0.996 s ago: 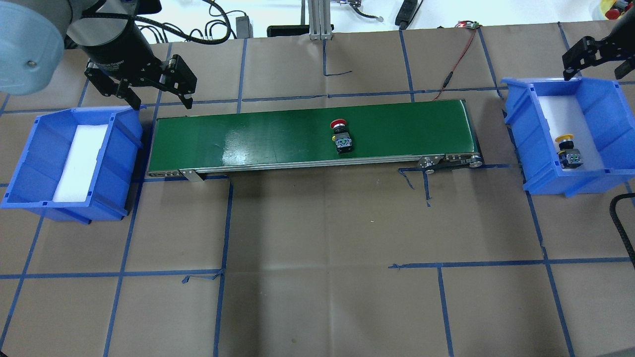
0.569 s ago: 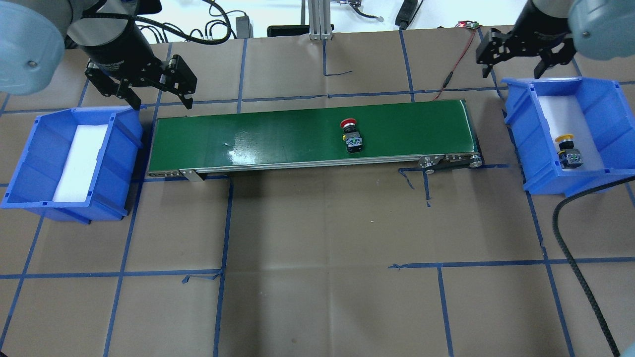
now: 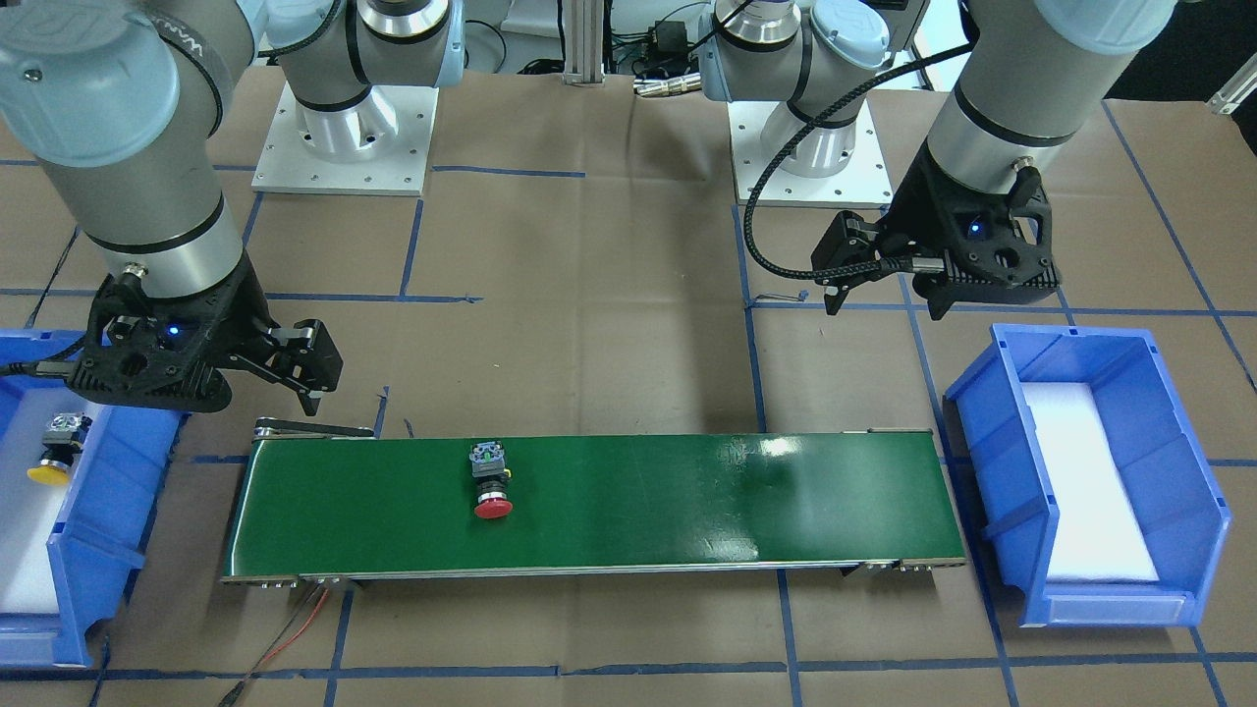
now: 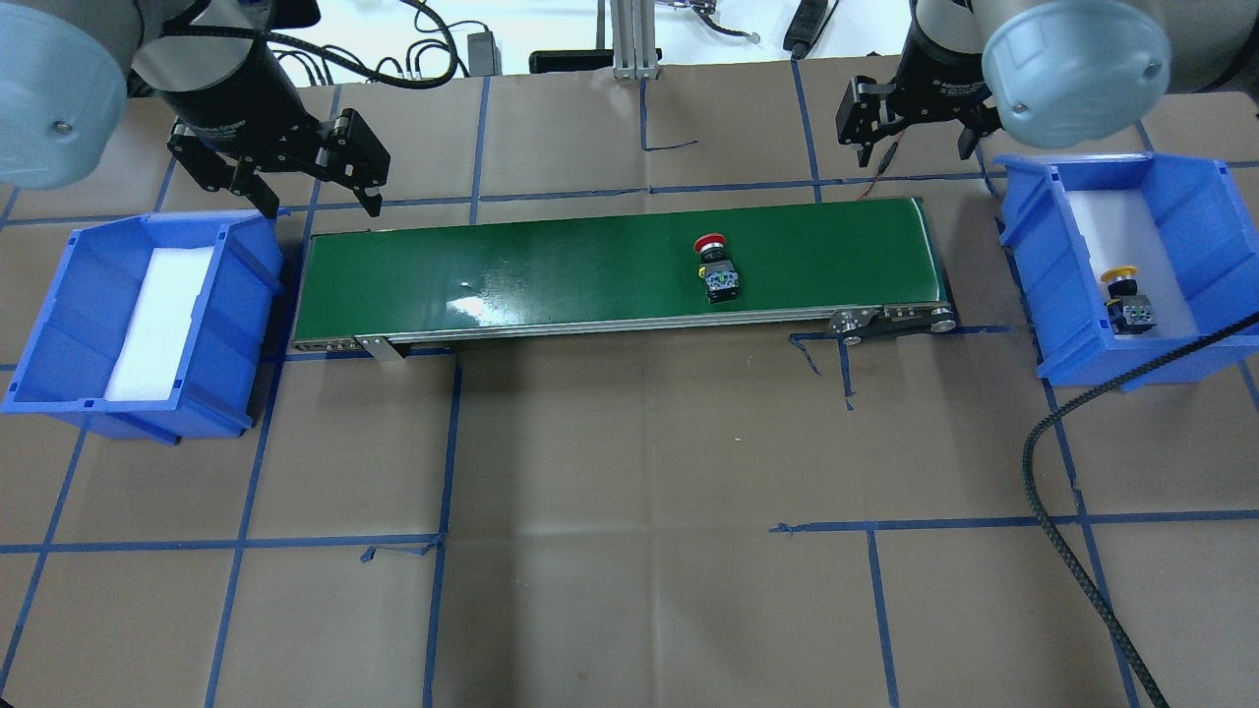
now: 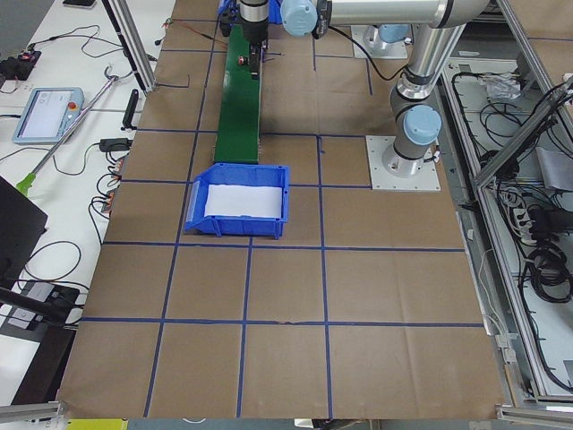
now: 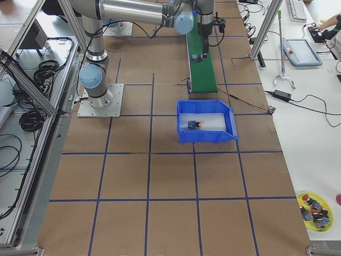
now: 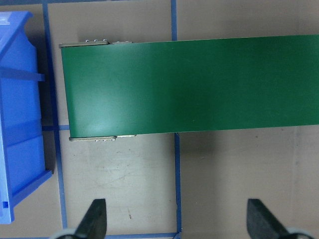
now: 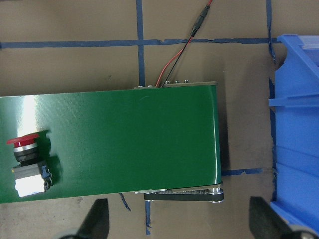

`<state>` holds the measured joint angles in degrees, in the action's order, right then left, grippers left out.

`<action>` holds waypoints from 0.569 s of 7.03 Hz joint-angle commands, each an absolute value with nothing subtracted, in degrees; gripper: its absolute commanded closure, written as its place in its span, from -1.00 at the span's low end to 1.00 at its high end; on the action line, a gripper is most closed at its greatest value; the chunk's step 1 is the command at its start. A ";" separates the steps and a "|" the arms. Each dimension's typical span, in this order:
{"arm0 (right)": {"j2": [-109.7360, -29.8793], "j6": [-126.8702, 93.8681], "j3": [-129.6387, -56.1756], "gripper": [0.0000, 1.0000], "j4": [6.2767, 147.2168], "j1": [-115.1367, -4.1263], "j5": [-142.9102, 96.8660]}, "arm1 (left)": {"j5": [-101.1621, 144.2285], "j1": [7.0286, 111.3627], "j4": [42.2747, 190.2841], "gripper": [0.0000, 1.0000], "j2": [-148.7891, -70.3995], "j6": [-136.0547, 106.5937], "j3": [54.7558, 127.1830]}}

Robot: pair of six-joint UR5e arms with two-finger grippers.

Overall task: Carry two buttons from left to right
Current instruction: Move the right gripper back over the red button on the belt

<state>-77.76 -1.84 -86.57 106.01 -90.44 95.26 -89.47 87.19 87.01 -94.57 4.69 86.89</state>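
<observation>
On taped brown paper, green belt bears red button; left pincer, right pincer gape.

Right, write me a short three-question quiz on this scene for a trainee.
1. True or false: the red button lies on the green belt.
2. Where is the yellow button? A) in the bin on the robot's right; B) in the bin on the robot's left; C) on the belt.
3. Fill in: the left gripper and the right gripper both have their jaws ___.
Key: 1 true; 2 A; 3 open.
</observation>
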 commanded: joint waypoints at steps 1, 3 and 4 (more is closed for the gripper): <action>-76.91 -1.85 -87.10 -0.99 107.39 -90.62 95.10 | -89.47 87.19 87.01 -0.99 -94.57 4.75 87.01; -75.42 -1.93 -87.19 -0.99 107.67 -90.70 95.01 | -89.47 87.19 87.01 -0.99 -94.57 4.75 86.92; -74.19 -1.93 -87.01 -0.99 107.75 -90.70 95.01 | -89.47 87.19 87.01 -0.99 -94.57 4.75 86.92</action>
<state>-75.49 -1.90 -87.10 107.59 -90.67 95.02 -89.47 87.19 87.01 -94.57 4.74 86.93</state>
